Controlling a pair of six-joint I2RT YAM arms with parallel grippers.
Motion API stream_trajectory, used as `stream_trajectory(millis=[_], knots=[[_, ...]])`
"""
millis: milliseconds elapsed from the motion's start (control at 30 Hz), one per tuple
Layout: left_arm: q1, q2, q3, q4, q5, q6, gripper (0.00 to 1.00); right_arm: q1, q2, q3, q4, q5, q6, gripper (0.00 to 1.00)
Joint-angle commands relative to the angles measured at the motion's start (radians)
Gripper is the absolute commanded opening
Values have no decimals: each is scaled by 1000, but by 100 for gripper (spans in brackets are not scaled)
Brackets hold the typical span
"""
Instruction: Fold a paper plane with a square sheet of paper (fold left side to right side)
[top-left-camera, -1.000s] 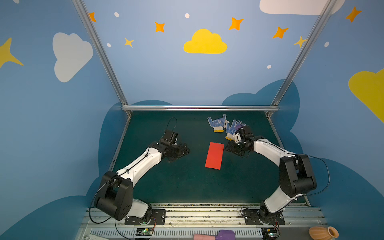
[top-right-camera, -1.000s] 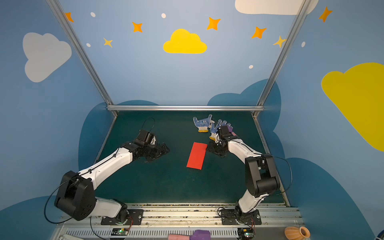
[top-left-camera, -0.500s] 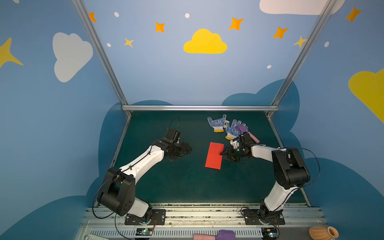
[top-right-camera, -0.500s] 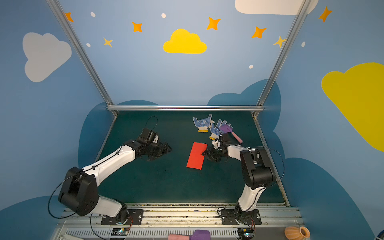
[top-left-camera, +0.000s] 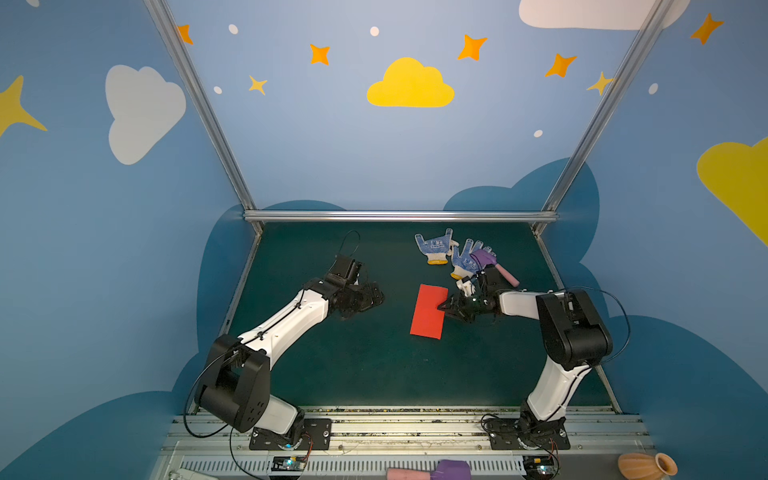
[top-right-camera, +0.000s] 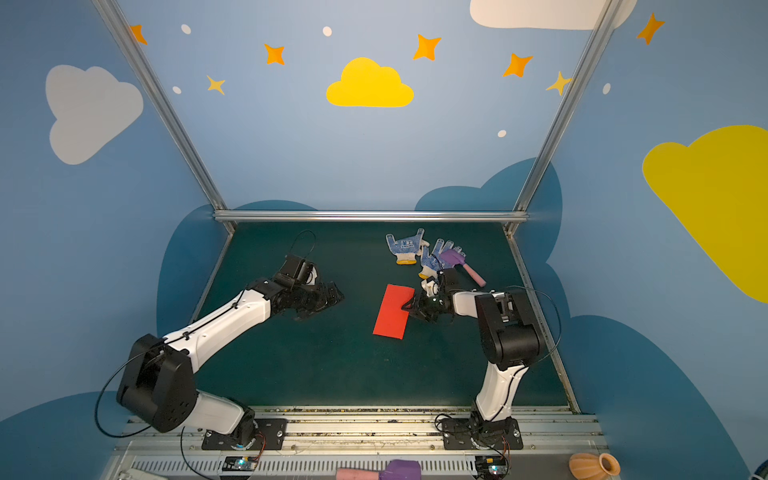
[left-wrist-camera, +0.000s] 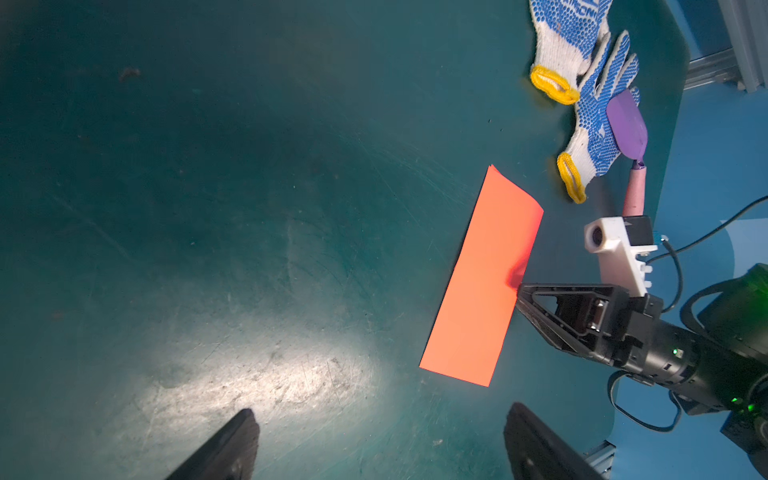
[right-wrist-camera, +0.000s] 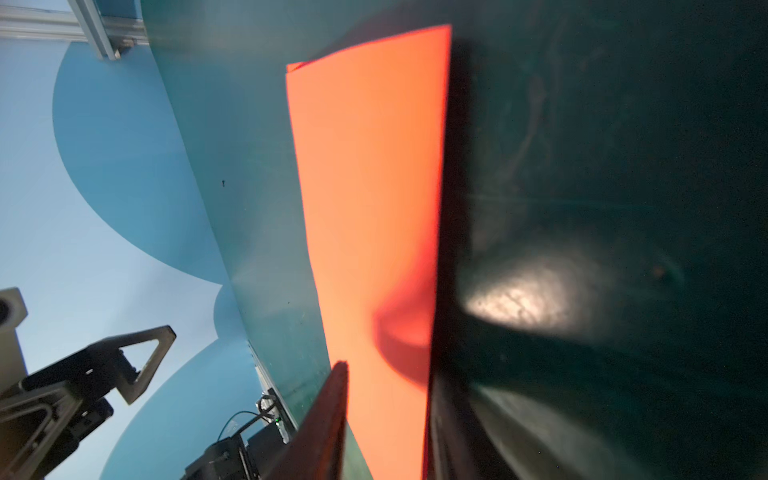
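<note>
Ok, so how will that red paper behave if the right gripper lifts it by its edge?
Probably floppy: the red paper is thin and looks folded double, so the unheld end should droop. Likely very light, and apt to slide on the smooth table if pushed.

Glare is pooling on the mat (left-wrist-camera: 270, 374) beneath my left wrist (corners are fading dark); my right view is blurring.

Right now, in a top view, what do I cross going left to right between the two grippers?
left gripper → red sheet of paper → right gripper at its right edge. The gloves and purple spatula, farther back, overlap these sideways, so left out.
</note>
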Motion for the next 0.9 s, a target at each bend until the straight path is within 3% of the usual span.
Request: stream_trajectory(millis=[0, 167, 267, 567, 767, 800, 867], knots=[[-4, 6, 26, -29, -12, 10, 93, 2, 27, -18, 2, -11, 1, 25], [-3, 7, 33, -33, -10, 13, 93, 0, 31, -16, -10, -40, -29, 6], [-5, 7, 38, -34, -11, 15, 93, 0, 40, 1, -40, -76, -70, 0], [-16, 8, 33, -30, -5, 10, 93, 36, 88, 79, -196, -229, -246, 0], [-30, 16, 38, -26, -3, 8, 94, 119, 96, 135, -327, -241, -349, 0], [-33, 18, 39, -25, -5, 7, 94, 131, 99, 147, -358, -229, -368, 7], [-39, 22, 40, -20, -2, 4, 94, 144, 89, 166, -415, -173, -395, 33]])
